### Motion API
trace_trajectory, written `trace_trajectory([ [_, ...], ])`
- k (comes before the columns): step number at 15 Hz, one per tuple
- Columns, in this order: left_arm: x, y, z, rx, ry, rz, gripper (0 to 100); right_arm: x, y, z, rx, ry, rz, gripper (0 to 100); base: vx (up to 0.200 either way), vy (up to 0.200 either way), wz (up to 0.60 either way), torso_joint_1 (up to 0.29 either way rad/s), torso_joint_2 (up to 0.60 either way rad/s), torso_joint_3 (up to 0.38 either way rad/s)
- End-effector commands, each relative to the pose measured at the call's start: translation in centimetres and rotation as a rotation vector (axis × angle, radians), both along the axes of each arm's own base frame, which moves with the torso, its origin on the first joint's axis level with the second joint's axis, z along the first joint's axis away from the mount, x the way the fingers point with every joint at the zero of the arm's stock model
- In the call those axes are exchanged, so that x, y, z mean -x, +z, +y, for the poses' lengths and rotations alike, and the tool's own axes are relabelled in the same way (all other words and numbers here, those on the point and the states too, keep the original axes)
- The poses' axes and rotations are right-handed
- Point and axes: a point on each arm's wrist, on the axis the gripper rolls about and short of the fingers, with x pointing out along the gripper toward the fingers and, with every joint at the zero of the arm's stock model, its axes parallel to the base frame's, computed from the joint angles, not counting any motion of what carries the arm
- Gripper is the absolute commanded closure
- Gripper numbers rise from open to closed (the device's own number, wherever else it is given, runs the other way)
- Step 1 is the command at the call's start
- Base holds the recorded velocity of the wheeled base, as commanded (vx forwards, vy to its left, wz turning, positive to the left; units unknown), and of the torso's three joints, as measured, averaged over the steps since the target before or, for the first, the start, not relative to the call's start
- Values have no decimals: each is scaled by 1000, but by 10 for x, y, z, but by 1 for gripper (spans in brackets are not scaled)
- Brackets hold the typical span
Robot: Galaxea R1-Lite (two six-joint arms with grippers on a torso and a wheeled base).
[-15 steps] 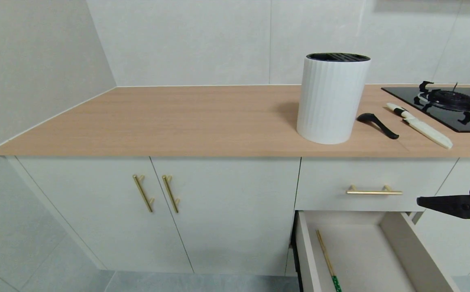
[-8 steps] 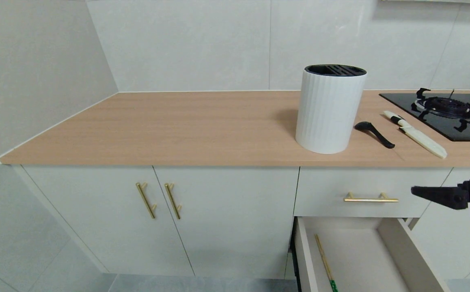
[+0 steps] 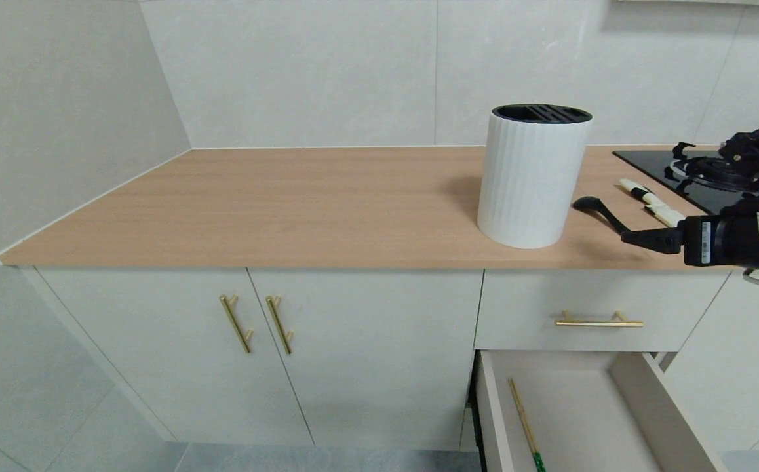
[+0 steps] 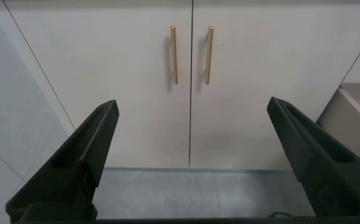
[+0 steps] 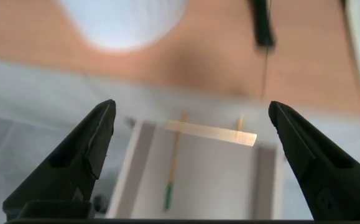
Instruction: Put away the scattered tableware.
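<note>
A black spoon (image 3: 601,212) and a white knife (image 3: 652,201) lie on the wooden counter (image 3: 288,196), right of a tall white ribbed utensil holder (image 3: 532,178). My right gripper (image 3: 635,238) hangs at the counter's front edge, just in front of the spoon's handle. In the right wrist view this gripper (image 5: 192,111) is open and empty, above the open drawer (image 5: 143,163), with the holder (image 5: 124,18) and spoon (image 5: 260,25) beyond. A chopstick (image 3: 522,413) lies in the drawer (image 3: 648,406). My left gripper (image 4: 192,107) is open, low before the cabinet doors.
A black gas hob (image 3: 714,177) sits at the counter's far right. Under the counter are two cabinet doors with gold handles (image 3: 255,322) and a shut upper drawer (image 3: 599,321) above the open one. The counter's left half is bare wood.
The head camera tilted slightly at first. My right gripper has risen from beside the upper drawer front to the counter's front edge near the spoon.
</note>
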Motion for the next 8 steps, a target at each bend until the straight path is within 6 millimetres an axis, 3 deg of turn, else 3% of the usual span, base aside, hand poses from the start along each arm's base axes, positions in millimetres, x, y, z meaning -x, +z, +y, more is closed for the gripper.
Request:
trace_trajectory([
  [1,0,0,0,0,0,0,0,-61,-11,-22,29,-13,20,0,0,0,0,0,0,0],
  [3,0,0,0,0,0,0,0,-83,-13,-29,26,-14,14,0,0,0,0,0,0,0],
  [8,0,0,0,0,0,0,0,-110,-38,-41,-13,64,-4,0,0,0,0,0,0,0],
])
